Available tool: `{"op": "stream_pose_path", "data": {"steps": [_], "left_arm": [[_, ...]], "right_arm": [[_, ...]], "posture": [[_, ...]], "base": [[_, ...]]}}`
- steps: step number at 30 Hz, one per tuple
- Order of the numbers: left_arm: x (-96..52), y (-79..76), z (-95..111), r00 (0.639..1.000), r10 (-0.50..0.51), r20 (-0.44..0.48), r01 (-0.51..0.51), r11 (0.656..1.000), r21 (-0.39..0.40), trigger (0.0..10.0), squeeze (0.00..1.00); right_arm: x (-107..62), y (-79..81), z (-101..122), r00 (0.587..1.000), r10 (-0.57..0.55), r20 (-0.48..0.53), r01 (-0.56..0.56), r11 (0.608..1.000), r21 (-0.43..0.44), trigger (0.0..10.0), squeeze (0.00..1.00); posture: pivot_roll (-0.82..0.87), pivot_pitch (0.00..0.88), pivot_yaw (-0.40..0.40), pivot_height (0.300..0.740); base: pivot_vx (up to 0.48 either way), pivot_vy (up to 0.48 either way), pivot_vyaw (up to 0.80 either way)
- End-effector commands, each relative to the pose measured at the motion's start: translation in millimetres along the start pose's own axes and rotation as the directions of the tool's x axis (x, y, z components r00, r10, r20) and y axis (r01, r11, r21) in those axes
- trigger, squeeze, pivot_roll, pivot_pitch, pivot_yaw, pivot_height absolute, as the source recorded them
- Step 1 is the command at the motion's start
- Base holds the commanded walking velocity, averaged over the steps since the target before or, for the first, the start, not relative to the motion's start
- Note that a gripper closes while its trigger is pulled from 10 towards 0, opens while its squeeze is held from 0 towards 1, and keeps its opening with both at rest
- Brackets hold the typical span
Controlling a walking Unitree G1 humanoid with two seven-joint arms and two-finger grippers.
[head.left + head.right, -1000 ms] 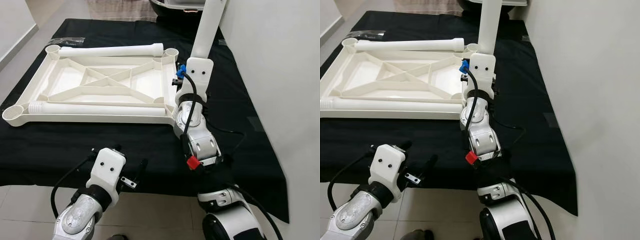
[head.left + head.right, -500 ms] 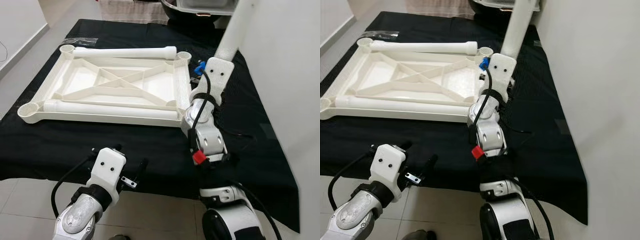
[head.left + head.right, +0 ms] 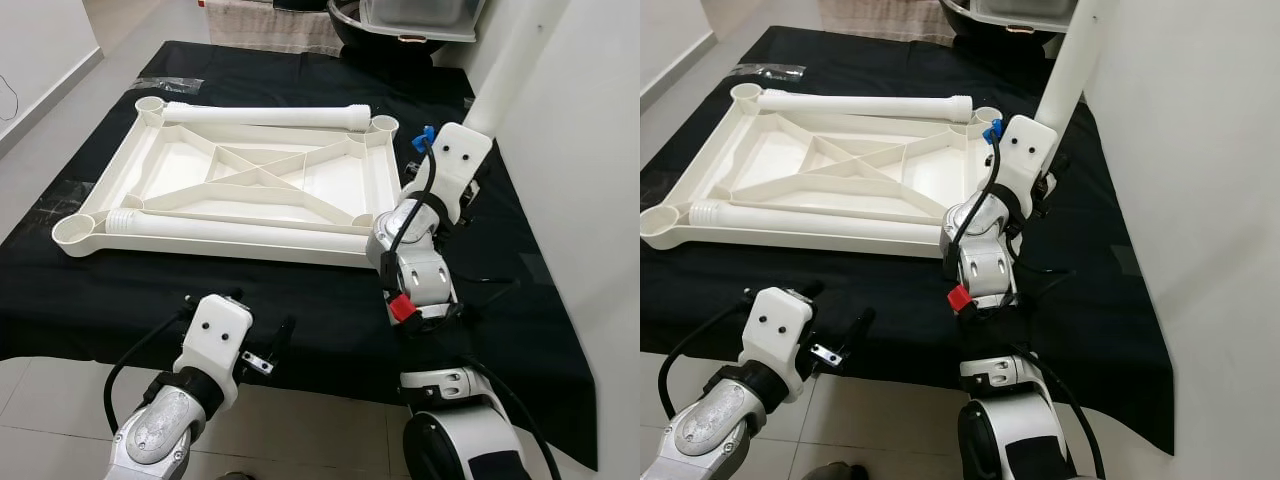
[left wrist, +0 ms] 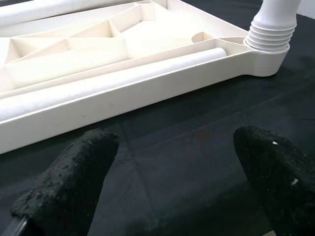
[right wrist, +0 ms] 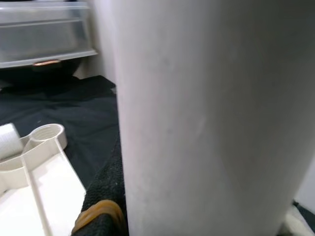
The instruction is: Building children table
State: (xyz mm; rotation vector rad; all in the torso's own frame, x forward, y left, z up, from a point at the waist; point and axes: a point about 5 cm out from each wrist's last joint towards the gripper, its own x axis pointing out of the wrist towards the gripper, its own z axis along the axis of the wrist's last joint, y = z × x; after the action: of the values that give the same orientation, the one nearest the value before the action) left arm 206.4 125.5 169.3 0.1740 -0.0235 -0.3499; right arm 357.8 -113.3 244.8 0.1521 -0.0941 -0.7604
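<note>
A white plastic table top lies upside down on a black cloth. One loose white leg rests along its far side and another along its near side. A third leg stands tilted toward the wall, and my right gripper is shut on it. Its threaded end sits at the near right corner socket. In the right wrist view this leg is close up beside one black finger. My left gripper hangs open and empty just before the cloth's front edge.
A white wall stands close on the right. A clear bin over a dark bowl and a towel sit at the far end. A strip of clear tape lies at the far left. Tiled floor lies below the cloth's edge.
The whole view has shifted. The held leg leans more to the right than before, and my right wrist sits farther out from the table top's edge. The left gripper is unchanged.
</note>
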Motion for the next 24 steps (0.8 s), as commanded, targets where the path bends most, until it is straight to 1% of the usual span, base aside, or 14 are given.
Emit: {"op": "stream_pose_path", "data": {"steps": [1, 6, 12, 13, 14, 15, 16, 18, 19, 20, 21, 22, 23, 24], "left_arm": [[-0.3, -1.5, -2.4, 1.0, -0.006, -0.009, 0.006, 1.0, 0.006, 10.0, 0.0], [-0.6, -2.4, -2.9, 1.0, -0.009, -0.008, 0.009, 1.0, 0.005, 10.0, 0.0], [-0.3, -3.0, -2.5, 1.0, -0.011, -0.006, 0.011, 1.0, 0.005, 10.0, 0.0], [-0.3, -5.2, -3.4, 1.0, -0.021, -0.008, 0.021, 1.0, 0.004, 10.0, 0.0], [-0.3, -6.6, -4.3, 1.0, -0.027, -0.009, 0.027, 1.0, 0.002, 10.0, 0.0], [-0.1, -8.2, -5.0, 0.999, -0.033, -0.011, 0.033, 0.999, 0.002, 10.0, 0.0], [-0.1, -8.2, -5.0, 0.999, -0.033, -0.011, 0.033, 0.999, 0.002, 10.0, 0.0], [-0.1, -8.1, -5.5, 0.999, -0.032, -0.011, 0.032, 0.999, 0.001, 10.0, 0.0], [-0.1, -8.1, -5.5, 0.999, -0.032, -0.011, 0.032, 0.999, 0.001, 10.0, 0.0], [-0.2, -8.3, -5.7, 0.999, -0.034, -0.011, 0.034, 0.999, 0.002, 10.0, 0.0], [-0.2, -8.3, -5.7, 0.999, -0.034, -0.011, 0.034, 0.999, 0.002, 10.0, 0.0], [-0.2, -8.6, -6.0, 0.999, -0.035, -0.01, 0.035, 0.999, 0.001, 10.0, 0.0], [-0.2, -8.6, -6.0, 0.999, -0.035, -0.01, 0.035, 0.999, 0.001, 10.0, 0.0], [-0.2, -9.3, -6.6, 0.999, -0.037, -0.011, 0.037, 0.999, 0.001, 10.0, 0.0]], "right_arm": [[-13.5, -7.7, -65.0, 0.948, -0.066, -0.311, 0.038, 0.995, -0.097, 10.0, 0.0], [-14.1, -4.3, -62.9, 0.952, -0.032, -0.305, 0.01, 0.997, -0.074, 10.0, 0.0], [-13.7, -4.7, -62.3, 0.953, -0.041, -0.301, 0.019, 0.997, -0.075, 10.0, 0.0], [-13.2, 3.2, -48.2, 0.971, 0.074, -0.226, -0.076, 0.997, -0.004, 10.0, 0.0], [-14.1, 11.7, -32.5, 0.966, 0.203, -0.16, -0.192, 0.978, 0.085, 10.0, 0.0], [-14.9, 19.9, -6.5, 0.937, 0.348, -0.031, -0.34, 0.928, 0.154, 10.0, 0.0], [-14.9, 19.9, -6.5, 0.937, 0.348, -0.031, -0.34, 0.928, 0.154, 10.0, 0.0], [-9.4, 19.5, 12.6, 0.928, 0.369, 0.042, -0.371, 0.917, 0.148, 10.0, 0.0], [-9.4, 19.5, 12.6, 0.928, 0.369, 0.042, -0.371, 0.917, 0.148, 10.0, 0.0], [-6.4, 19.1, 20.6, 0.924, 0.374, 0.074, -0.381, 0.914, 0.141, 10.0, 0.0], [-6.4, 19.1, 20.6, 0.924, 0.374, 0.074, -0.381, 0.914, 0.141, 10.0, 0.0], [-2.4, 18.2, 29.3, 0.922, 0.374, 0.105, -0.386, 0.912, 0.14, 10.0, 0.0], [-2.4, 18.2, 29.3, 0.922, 0.374, 0.105, -0.386, 0.912, 0.14, 10.0, 0.0], [2.0, 16.9, 37.9, 0.92, 0.368, 0.133, -0.385, 0.913, 0.136, 10.0, 0.0]], "posture": [[0.13, 0.185, -0.085, 0.74], [0.13, 0.182, -0.085, 0.74], [0.13, 0.181, -0.083, 0.74], [0.13, 0.175, -0.084, 0.74], [0.13, 0.173, -0.082, 0.74], [0.13, 0.17, -0.084, 0.74], [0.13, 0.17, -0.084, 0.74], [0.13, 0.166, -0.084, 0.74], [0.13, 0.166, -0.084, 0.74], [0.12, 0.162, -0.083, 0.74], [0.12, 0.162, -0.083, 0.74], [0.12, 0.159, -0.085, 0.74], [0.12, 0.159, -0.085, 0.74], [0.12, 0.159, -0.082, 0.74]], "base": [[0.0, 0.0, 0.0], [0.0, 0.0, 0.0], [0.0, 0.0, 0.0], [0.0, 0.0, 0.0], [0.0, 0.0, 0.0], [0.0, 0.0, 0.0], [0.0, 0.0, 0.0], [0.0, 0.0, 0.0], [0.0, 0.0, 0.0], [0.0, 0.0, 0.0], [0.0, 0.0, 0.0], [0.0, 0.0, 0.0], [0.0, 0.0, 0.0], [0.0, 0.0, 0.0]]}}
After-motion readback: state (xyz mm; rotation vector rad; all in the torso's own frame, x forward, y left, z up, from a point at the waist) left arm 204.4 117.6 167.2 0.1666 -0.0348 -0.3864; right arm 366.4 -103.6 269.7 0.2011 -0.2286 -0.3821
